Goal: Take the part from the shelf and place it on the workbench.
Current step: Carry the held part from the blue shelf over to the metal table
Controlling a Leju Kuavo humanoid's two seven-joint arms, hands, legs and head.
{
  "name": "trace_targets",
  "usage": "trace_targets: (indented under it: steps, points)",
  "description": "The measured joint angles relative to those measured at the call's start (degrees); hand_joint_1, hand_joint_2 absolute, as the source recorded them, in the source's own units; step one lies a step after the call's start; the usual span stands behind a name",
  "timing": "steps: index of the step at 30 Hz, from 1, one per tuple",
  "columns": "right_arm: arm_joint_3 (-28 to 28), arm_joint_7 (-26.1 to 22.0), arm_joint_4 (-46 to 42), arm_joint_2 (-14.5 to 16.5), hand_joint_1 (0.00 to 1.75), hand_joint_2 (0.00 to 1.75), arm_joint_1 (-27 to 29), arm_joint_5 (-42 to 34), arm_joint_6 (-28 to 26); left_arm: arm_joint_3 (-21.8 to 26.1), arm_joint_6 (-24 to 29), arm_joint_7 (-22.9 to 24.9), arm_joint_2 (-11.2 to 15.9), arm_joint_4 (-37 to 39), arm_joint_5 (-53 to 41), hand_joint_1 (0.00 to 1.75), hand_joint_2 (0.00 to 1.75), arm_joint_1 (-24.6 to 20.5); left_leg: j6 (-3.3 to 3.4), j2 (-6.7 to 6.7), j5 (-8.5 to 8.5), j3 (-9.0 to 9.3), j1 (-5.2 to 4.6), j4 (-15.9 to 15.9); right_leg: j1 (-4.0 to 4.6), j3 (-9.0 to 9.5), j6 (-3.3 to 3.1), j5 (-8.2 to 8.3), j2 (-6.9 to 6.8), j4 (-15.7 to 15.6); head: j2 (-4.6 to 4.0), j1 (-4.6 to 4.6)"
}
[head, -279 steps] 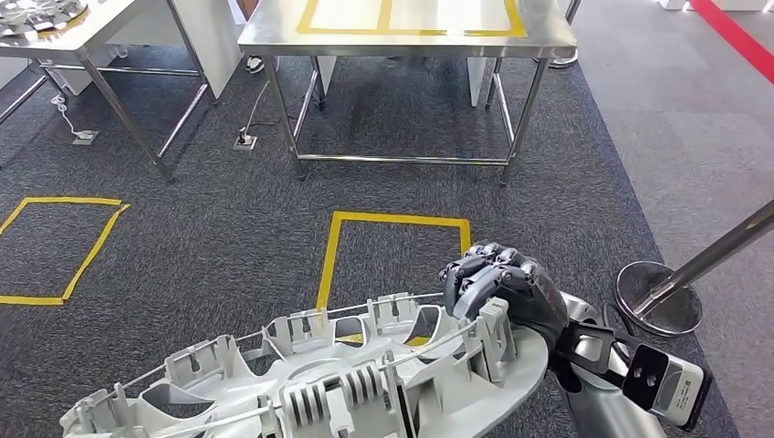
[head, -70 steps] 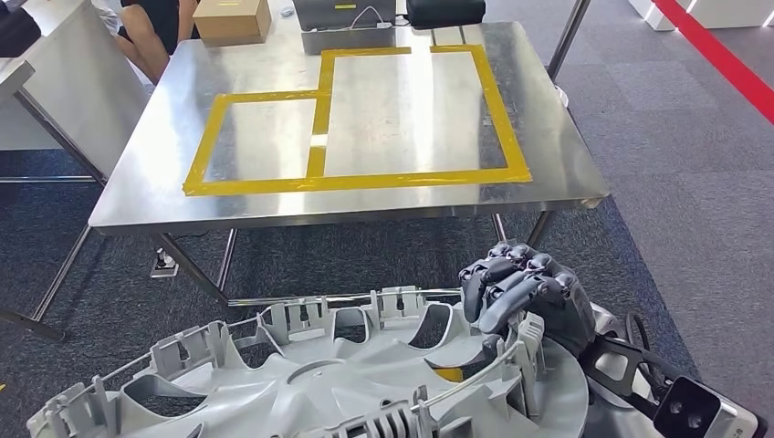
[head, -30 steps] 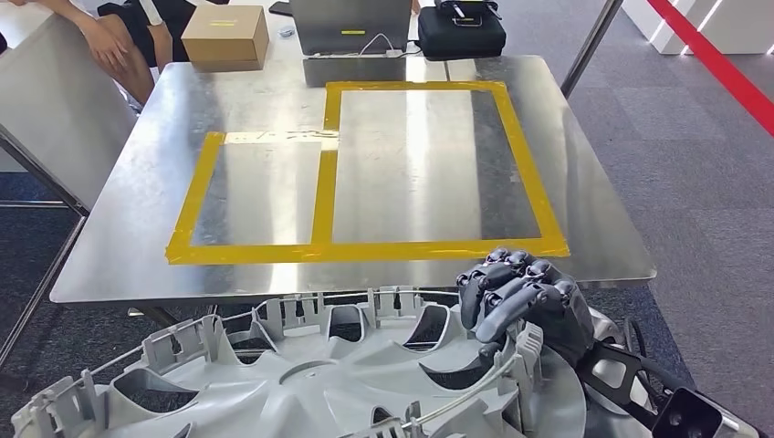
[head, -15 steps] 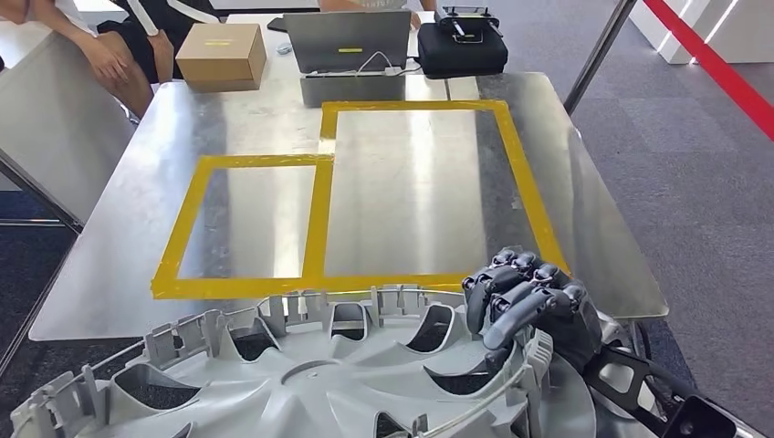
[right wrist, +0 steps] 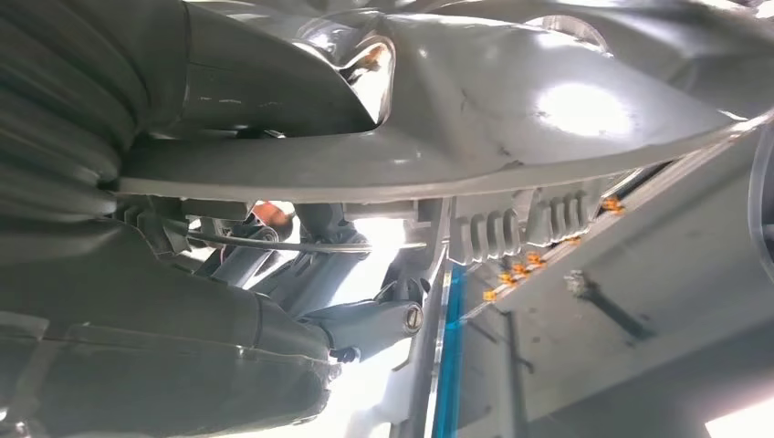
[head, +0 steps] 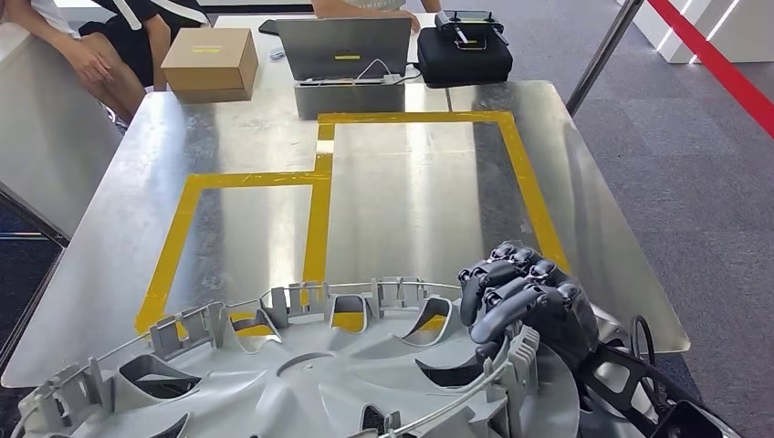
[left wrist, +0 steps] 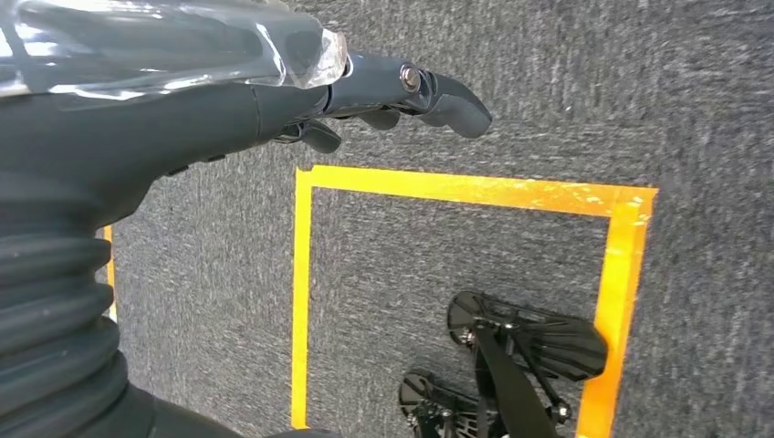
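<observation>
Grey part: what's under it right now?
Under the part, held by the right hand: the workbench's near edge and yellow tape. The bench's near-left corner is in view.

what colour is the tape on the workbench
Yellow tape on the workbench, clearest in the head view.

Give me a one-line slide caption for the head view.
Right hand grips the rim of the grey wheel-cover part at the near edge of the yellow-taped steel workbench.

One part, one workbench, one box, one laptop.
</observation>
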Motion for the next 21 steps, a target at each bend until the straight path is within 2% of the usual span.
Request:
trace_targets:
  steps: [1,2,4,5,6,7,9,11,12,13,15,17,21]
  points:
    - [0.23,-0.01,-0.08,-0.34,1.75,1.75,0.07,0.74,-1.04,0.0,0.08,0.31,-0.01,-0.01,-0.01,0.0,1.75,-0.03,0.26,0.01,-0.1,0.53,0.13,-0.22,-0.01,-1.13,0.19,-0.02,-0.04,2.04,0.0,0.07]
    - [0.5,-0.01,-0.12,-0.71,1.75,1.75,0.15,1.48,-2.18,0.0,0.23,0.65,-0.01,-0.01,-0.01,0.0,1.75,-0.05,0.49,-0.02,-0.28,0.94,0.24,-0.42,-0.03,-3.07,0.4,-0.52,-0.09,5.15,0.0,0.1]
    - [1.09,-0.01,-0.14,-1.63,1.75,1.75,0.53,3.02,-4.82,0.03,0.8,1.48,0.01,-0.02,0.04,0.0,1.75,-0.01,0.85,-0.1,-0.94,1.5,0.23,-0.51,-0.05,-8.01,0.86,-3.22,-0.12,12.14,0.0,0.17]
    - [1.4,-0.01,-0.13,-2.2,1.75,1.75,0.77,3.68,-6.14,0.09,1.16,1.86,0.03,-0.03,0.12,0.0,1.75,0.05,0.93,-0.18,-1.33,1.85,0.21,-0.51,-0.06,-10.05,1.02,-4.58,-0.13,14.32,0.0,0.16]
    - [1.7,0.0,-0.1,-2.89,1.75,1.75,0.98,4.19,-7.4,0.21,1.52,2.22,0.11,-0.04,0.3,0.0,1.75,0.11,0.95,-0.27,-1.74,2.3,0.2,-0.51,-0.05,-11.29,1.04,-4.9,-0.13,14.79,0.0,0.17]
    - [1.91,0.0,-0.08,-3.69,1.75,1.75,1.13,4.4,-8.43,0.37,1.86,2.48,0.2,-0.06,0.52,0.0,1.75,0.17,0.93,-0.37,-2.15,2.84,0.19,-0.51,-0.05,-11.53,0.95,-3.71,-0.13,13.28,0.0,0.17]
    - [1.7,0.0,-0.07,-5.72,1.75,1.75,1.35,3.62,-9.59,0.82,2.54,2.87,0.55,-0.19,1.14,0.0,1.75,0.28,0.74,-0.53,-3.0,3.92,0.19,-0.57,0.0,-9.68,0.51,1.88,-0.21,6.02,0.0,0.2]
    - [0.17,-0.01,-0.08,-7.95,1.75,1.75,1.78,2.7,-9.59,1.41,3.32,3.24,1.17,-0.42,1.71,0.0,1.75,0.45,0.28,-0.66,-3.66,4.62,0.17,-0.68,0.26,-8.3,0.05,4.72,-0.46,0.66,0.0,0.15]
    - [-1.18,-0.02,-0.08,-8.96,1.75,1.75,2.17,2.93,-9.41,1.72,3.7,3.46,1.55,-0.56,1.94,0.0,1.75,0.61,-0.05,-0.68,-3.8,4.85,0.16,-0.68,0.41,-8.11,-0.24,5.17,-0.56,-0.25,0.0,0.1]
    - [-2.79,-0.01,-0.08,-9.8,1.75,1.75,2.68,3.96,-9.25,2.05,3.99,3.63,1.94,-0.71,2.18,0.0,1.75,0.78,-0.11,-0.7,-3.99,5.02,0.09,-0.63,0.45,-8.1,-0.29,5.19,-0.6,-0.38,0.0,0.08]
    - [-6.36,0.03,-0.05,-11.13,1.75,1.75,3.89,8.27,-9.34,2.68,4.22,3.81,2.57,-0.94,2.55,0.0,1.75,1.11,0.24,-0.62,-4.37,5.31,-0.01,-0.79,0.43,-7.59,-0.33,6.19,-0.54,-0.59,0.0,0.04]
    - [-9.36,0.3,0.16,-12.16,1.75,1.75,5.29,13.63,-10.03,3.26,4.16,3.73,3.04,-1.14,2.86,0.0,1.75,1.23,0.61,-0.58,-4.66,5.54,-0.07,-1.33,0.44,-7.36,-0.4,6.01,-0.5,-0.59,0.0,-0.01]
    - [-12.53,1.11,1.66,-13.6,1.75,1.75,8.36,22.02,-13.1,4.14,3.64,2.8,3.33,-1.37,3.07,0.0,1.75,1.47,0.5,-0.52,-4.68,5.9,-0.12,-2.04,0.43,-7.32,-0.86,5.7,-0.48,-0.6,0.0,0.01]
